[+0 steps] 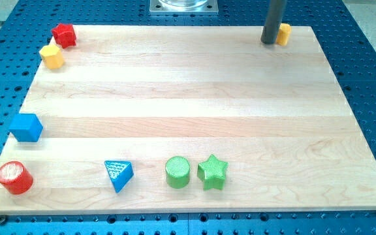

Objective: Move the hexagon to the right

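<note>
A yellow hexagon [52, 57] lies near the board's top-left corner, just below and left of a red block [64, 34] of unclear shape. My tip [268, 42] rests on the board near the top-right corner, far to the right of the hexagon. It touches or nearly touches the left side of a small yellow block [284, 33], which is partly hidden behind the rod and whose shape I cannot make out.
A blue cube [26, 127] sits at the left edge and a red cylinder [14, 177] at the bottom-left corner. A blue triangle [119, 175], a green cylinder [177, 172] and a green star [212, 172] stand along the bottom. The wooden board [194, 104] lies on a blue perforated table.
</note>
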Controlling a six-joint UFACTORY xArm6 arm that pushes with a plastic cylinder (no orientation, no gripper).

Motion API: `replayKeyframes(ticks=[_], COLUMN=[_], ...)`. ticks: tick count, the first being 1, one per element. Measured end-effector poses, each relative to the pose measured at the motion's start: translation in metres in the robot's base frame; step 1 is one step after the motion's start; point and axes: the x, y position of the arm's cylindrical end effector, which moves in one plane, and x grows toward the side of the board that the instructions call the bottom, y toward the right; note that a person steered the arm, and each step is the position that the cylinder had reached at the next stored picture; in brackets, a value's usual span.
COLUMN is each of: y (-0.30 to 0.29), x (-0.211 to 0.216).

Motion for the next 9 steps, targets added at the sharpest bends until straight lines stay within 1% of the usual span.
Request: replayKeyframes(ticks=[2, 3, 4, 5, 6, 7, 8, 9], y=[0.019, -0.065, -0.230, -0.398, -0.492, -0.491, -0.461, -0.373], x=[-0.004, 0.023, 0.053, 0.100, 0.112, 0.082, 0.069, 0.069])
